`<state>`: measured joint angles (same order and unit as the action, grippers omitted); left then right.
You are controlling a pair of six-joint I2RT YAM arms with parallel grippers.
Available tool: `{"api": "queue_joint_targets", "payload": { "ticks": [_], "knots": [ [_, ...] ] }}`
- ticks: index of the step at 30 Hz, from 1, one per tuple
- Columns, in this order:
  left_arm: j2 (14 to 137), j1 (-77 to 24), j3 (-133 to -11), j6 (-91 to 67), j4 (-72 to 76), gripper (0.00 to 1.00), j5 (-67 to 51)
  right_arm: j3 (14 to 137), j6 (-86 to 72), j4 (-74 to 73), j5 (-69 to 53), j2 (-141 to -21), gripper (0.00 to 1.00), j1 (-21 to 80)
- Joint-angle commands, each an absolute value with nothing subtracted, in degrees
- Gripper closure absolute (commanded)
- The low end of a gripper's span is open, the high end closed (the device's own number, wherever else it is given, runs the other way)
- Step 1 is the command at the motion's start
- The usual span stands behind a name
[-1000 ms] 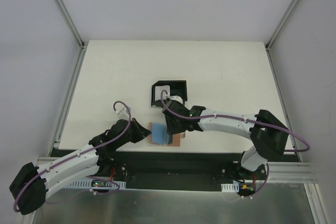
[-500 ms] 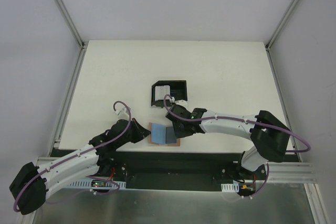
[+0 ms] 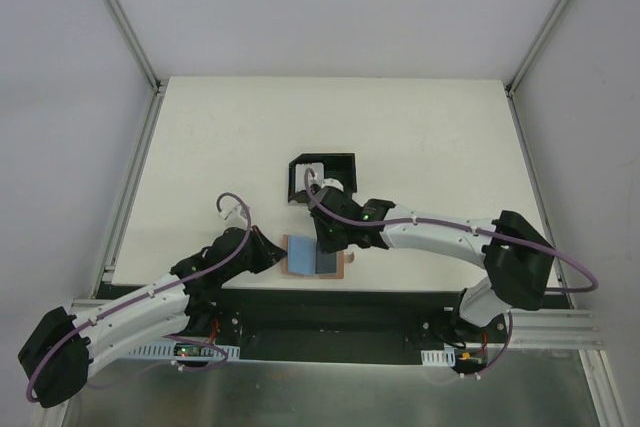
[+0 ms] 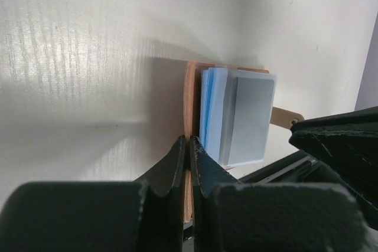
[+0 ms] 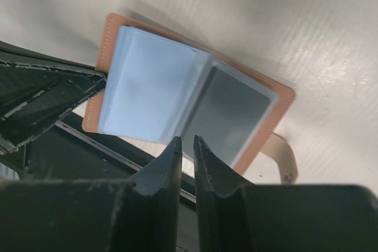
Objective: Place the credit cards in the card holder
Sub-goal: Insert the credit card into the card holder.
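Observation:
The tan card holder lies open near the table's front edge, its snap tab sticking out to the right. Pale blue sleeves or cards cover its left half and a grey card lies on its right half. They also show in the left wrist view, blue and grey. My left gripper is shut on the holder's tan edge. My right gripper hovers just above the holder's middle, jaws almost together with nothing between them.
A black open-sided box with white cards inside stands just behind the holder. The table's front edge and a black rail run right below the holder. Metal frame posts line the table's sides.
A blue leaf that stood tilted up now lies flat. The holder's right half has gone from bare tan to grey. My right gripper drew back slightly; my left stays clamped.

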<state>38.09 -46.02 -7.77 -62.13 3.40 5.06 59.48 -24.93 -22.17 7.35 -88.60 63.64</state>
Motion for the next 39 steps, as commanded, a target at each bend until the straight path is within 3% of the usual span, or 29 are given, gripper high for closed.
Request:
{"api": "queue_joint_targets", "payload": {
  "ticks": [1,18,29,30,35,39],
  "knots": [
    [39.02,-45.88,-8.61,-61.87,3.08,1.0,5.63,62.31,-25.22,-19.95,2.47,-93.68,0.85,63.98],
    [41.22,-45.88,-5.98,-66.45,4.04,1.0,7.03,58.89,-23.04,-19.69,3.69,-99.05,0.92,62.49],
    [40.6,-45.79,-2.82,-72.58,6.94,1.0,8.78,62.05,-16.88,-19.78,-2.98,-97.31,0.96,60.21],
    [40.95,-45.79,-2.46,-74.16,6.94,1.0,9.4,62.49,-16.79,-19.6,-3.34,-96.16,0.94,60.21],
    [43.85,-45.79,-3.43,-76.81,7.47,1.0,11.86,65.39,-16.35,-19.78,-1.32,-90.1,0.69,57.4],
    [45.61,-45.79,-4.66,-76.82,8.7,1.0,13.27,68.11,-15.65,-18.99,-2.02,-86.93,0.64,51.43]
  ]
}}
